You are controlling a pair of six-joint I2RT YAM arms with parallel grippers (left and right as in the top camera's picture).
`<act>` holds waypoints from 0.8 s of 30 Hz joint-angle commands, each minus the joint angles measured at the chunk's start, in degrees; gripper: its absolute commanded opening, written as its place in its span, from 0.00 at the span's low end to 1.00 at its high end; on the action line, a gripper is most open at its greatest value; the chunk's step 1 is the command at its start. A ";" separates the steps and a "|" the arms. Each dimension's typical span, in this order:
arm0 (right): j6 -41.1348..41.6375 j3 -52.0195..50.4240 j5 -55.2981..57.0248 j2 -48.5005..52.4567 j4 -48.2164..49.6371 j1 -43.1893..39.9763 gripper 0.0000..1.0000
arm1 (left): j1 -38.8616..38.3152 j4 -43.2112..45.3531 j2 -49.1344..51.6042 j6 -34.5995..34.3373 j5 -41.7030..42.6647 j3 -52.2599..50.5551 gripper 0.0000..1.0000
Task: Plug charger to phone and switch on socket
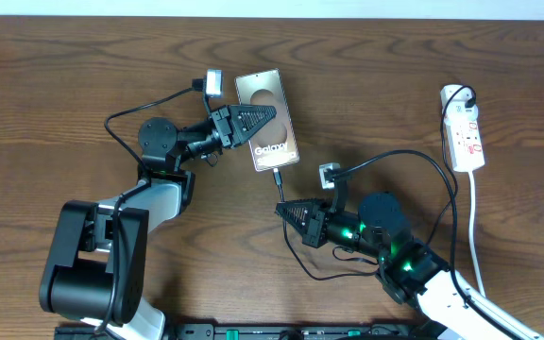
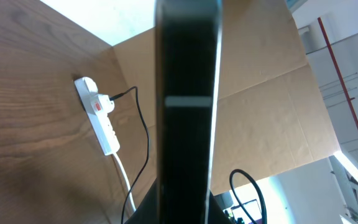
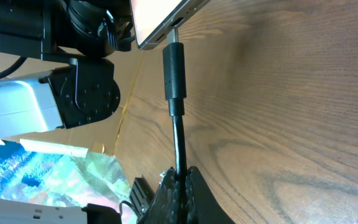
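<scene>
The phone [image 1: 270, 121], a glossy bronze slab marked "Galaxy", is pinched between the fingers of my left gripper [image 1: 270, 115], which is shut on it. In the left wrist view only its dark edge [image 2: 188, 93] shows, upright. The charger's black plug [image 3: 174, 68] points at the port in the phone's lower edge [image 3: 163, 23], its metal tip at the opening. My right gripper [image 3: 180, 179] is shut on the black cable just behind the plug [image 1: 277, 178]. The cable loops right to the white adapter [image 1: 456, 94] in the socket [image 1: 467, 137].
The socket's thick white cord [image 1: 475, 236] runs down the right side toward the table's front edge. Slack black cable [image 1: 423, 165] arcs over my right arm. A brown cardboard wall [image 2: 260, 112] stands behind the socket [image 2: 98, 115] in the left wrist view.
</scene>
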 commanded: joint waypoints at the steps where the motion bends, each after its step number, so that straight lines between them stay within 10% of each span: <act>1: -0.68 0.02 0.52 -0.09 -0.02 -0.31 0.01 | -0.07 0.94 -0.79 0.96 0.96 0.63 0.08; 24: -0.68 0.02 1.07 -0.37 0.15 -1.49 0.01 | -0.07 0.94 -0.79 1.01 2.56 0.63 0.07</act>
